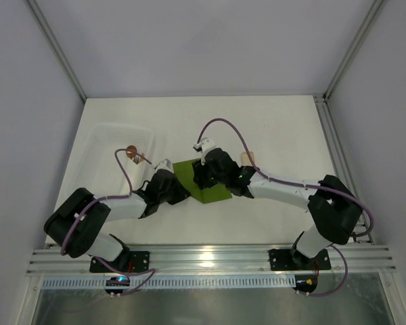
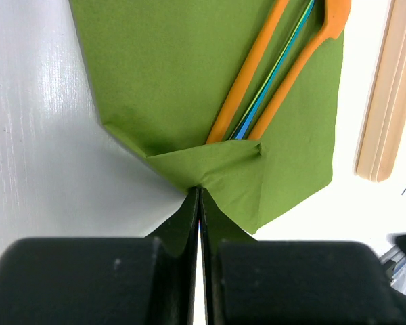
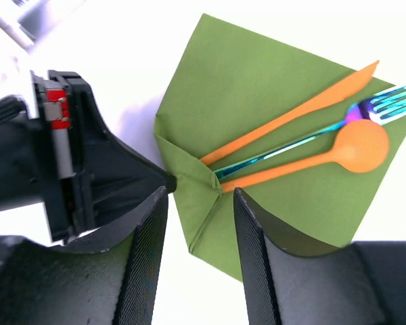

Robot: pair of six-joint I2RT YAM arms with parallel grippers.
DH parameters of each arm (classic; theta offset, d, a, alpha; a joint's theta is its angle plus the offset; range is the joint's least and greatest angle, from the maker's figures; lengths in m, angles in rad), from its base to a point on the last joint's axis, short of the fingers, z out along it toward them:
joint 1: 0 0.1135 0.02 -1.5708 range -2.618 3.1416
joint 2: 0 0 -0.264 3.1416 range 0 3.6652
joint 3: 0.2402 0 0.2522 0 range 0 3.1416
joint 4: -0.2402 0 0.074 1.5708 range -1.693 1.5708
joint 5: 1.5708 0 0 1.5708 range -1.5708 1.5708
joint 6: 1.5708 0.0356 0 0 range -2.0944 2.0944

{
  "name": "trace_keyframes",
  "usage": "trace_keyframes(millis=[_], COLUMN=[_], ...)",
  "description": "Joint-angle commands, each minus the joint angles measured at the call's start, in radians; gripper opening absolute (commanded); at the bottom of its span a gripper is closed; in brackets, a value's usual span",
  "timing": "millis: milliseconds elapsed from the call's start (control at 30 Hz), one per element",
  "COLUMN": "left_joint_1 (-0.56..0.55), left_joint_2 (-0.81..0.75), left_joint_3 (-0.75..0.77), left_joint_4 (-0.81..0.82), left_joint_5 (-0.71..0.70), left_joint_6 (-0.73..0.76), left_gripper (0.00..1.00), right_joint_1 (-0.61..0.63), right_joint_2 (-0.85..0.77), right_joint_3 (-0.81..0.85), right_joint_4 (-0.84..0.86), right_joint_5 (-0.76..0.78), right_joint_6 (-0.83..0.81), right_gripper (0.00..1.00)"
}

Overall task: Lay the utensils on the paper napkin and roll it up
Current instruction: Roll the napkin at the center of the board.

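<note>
Napkin (image 3: 257, 88) olive-green, mid-table, one corner folded over handle ends of orange knife (image 3: 291, 114), iridescent fork (image 3: 291, 144), orange spoon (image 3: 358, 145). I read left gripper (image 2: 199, 193) closed tight at fold, pinch unclear; right gripper (image 3: 199, 196) parted, empty. Tray (image 1: 105, 128) at 10 o'clock.

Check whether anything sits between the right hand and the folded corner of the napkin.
Nothing visible. The right hand hangs open right above the folded corner of the napkin. The left hand is closed at the fold's outer edge, not in between.
</note>
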Motion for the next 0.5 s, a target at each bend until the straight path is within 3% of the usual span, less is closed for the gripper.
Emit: trace_keyframes(millis=[0,33,100,133,167,467], left_joint_1=[-0.001,-0.003,-0.003,-0.001,-0.003,-0.004], left_joint_2=[-0.004,-0.006,-0.01,-0.012,-0.015,-0.035], left_joint_3=[-0.004,-0.006,-0.004,-0.004,-0.001,0.001], left_joint_4=[0.01,0.007,0.006,0.003,0.003,-0.017], left_joint_5=[-0.027,-0.027,-0.027,-0.024,-0.024,-0.021], left_joint_6=[-0.001,-0.003,-0.004,-0.004,-0.006,-0.007], left_gripper=[0.0,0.0,0.0,0.0,0.0,0.0], right_joint_1=[-0.02,-0.022,-0.034,-0.033,-0.034,-0.102], right_joint_2=[-0.085,-0.093,-0.091,-0.081,-0.059,0.07], right_joint_3=[-0.054,-0.083,-0.111,-0.135,-0.149,-0.235], right_joint_4=[0.012,0.015,0.095,0.119,0.171,0.493], right_joint_5=[-0.046,-0.067,-0.224,-0.254,-0.273,-0.504], right_joint_6=[0.093,0.102,0.133,0.145,0.178,0.311], right_gripper=[0.48,0.48,0.32,0.21,0.04,0.04])
